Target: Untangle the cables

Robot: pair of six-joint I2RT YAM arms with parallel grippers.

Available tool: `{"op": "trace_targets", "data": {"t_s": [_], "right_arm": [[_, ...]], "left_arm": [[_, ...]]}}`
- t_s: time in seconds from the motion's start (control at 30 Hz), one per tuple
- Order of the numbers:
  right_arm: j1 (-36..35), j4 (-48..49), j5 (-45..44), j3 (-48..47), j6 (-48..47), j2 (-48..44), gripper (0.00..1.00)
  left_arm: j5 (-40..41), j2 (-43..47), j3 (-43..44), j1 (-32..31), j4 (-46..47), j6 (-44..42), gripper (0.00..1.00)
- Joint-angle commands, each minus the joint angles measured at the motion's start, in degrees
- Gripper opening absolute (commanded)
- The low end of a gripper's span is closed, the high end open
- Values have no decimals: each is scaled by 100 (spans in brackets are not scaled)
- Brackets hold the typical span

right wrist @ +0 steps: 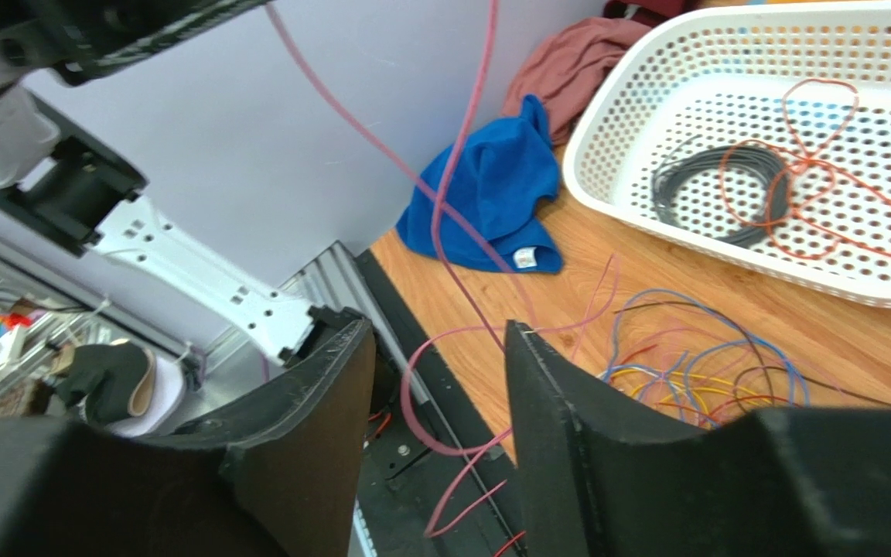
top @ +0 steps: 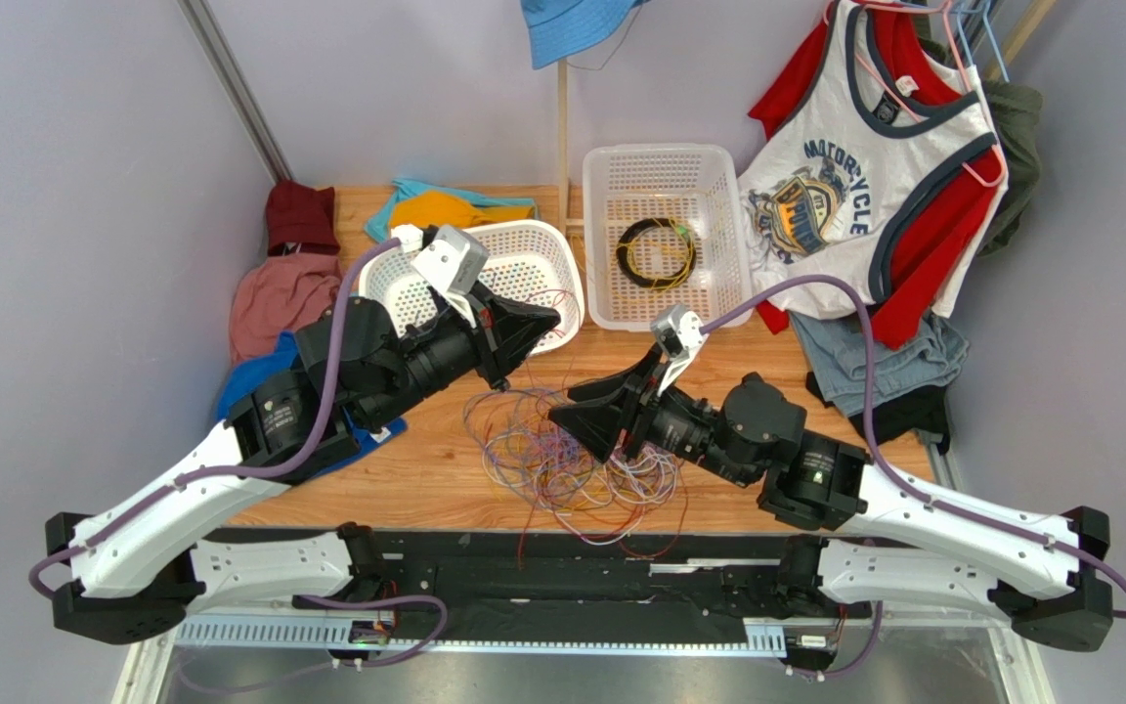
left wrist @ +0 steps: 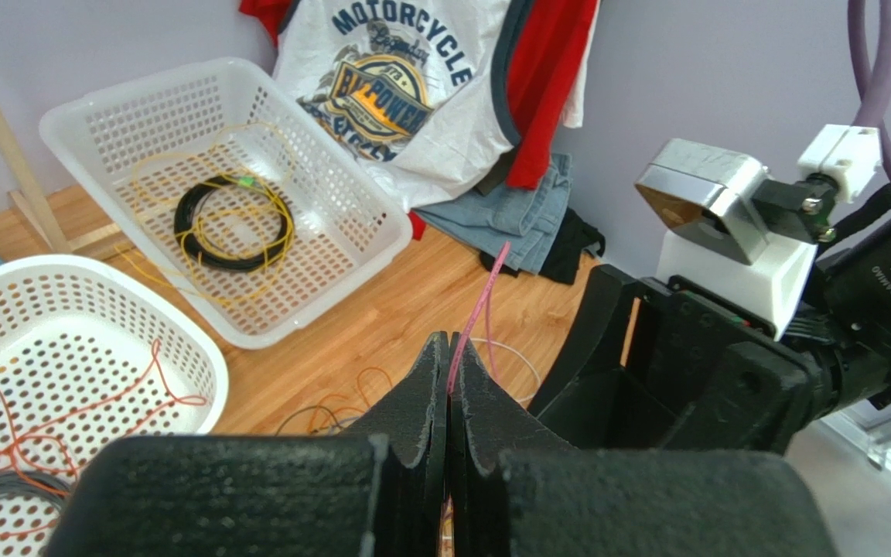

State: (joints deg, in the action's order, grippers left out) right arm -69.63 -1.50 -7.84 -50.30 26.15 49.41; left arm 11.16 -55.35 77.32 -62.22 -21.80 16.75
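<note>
A messy knot of thin cables (top: 572,462), purple, blue, orange, yellow and white, lies on the wooden table between the arms. It also shows in the right wrist view (right wrist: 694,371). My left gripper (top: 551,326) is raised above the pile and shut on a pink cable (left wrist: 476,302) that sticks out past its closed fingertips. That pink cable (right wrist: 450,186) hangs down in front of the right wrist camera and loops between my right gripper's open fingers (right wrist: 555,406). My right gripper (top: 569,418) is open and raised over the knot's right side, holding nothing.
A white oval basket (top: 525,264) holds a black coil and an orange cable (right wrist: 810,174). A white rectangular basket (top: 665,169) holds a black-and-yellow coil (left wrist: 229,221). Clothes lie at the left (top: 283,294) and right (top: 877,352). A blue cloth (right wrist: 485,197) lies near the table's left edge.
</note>
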Motion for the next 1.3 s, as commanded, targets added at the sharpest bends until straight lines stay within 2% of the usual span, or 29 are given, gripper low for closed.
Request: {"op": "trace_targets", "data": {"t_s": [0.0,0.03,0.07,0.17,0.43,0.53,0.57,0.67,0.87,1.03,1.27], "right_arm": [[-42,237,-718,-225,-251,156,40],[-34,255,-798,-243,-303,209,34],[-34,194,-912,-260,-304,253,20],[-25,176,-1360,-287,-382,446,0],[212,106,-1695,55,-260,377,0],[221,308,-1318,108,-286,298,33],[221,317,-1204,108,-295,306,49],[213,317,-1018,117,-286,350,62],[204,448,-772,126,-356,289,70],[177,641,-790,284,-339,79,71],[-42,1362,-763,759,-427,-791,70]], "left_arm": [[-175,112,196,-10,71,65,0],[-184,139,178,-10,62,74,0],[-184,174,187,-10,53,91,0],[-158,253,205,-10,1,82,0],[-97,517,327,-10,-105,21,0],[-26,543,398,-10,-175,-40,0],[-26,526,424,-10,-201,-49,0],[-78,482,459,-10,-219,-32,0],[-123,359,530,-1,-272,-23,0],[-70,280,591,-10,-351,-67,0],[-17,218,600,-10,-430,-76,0]]}}
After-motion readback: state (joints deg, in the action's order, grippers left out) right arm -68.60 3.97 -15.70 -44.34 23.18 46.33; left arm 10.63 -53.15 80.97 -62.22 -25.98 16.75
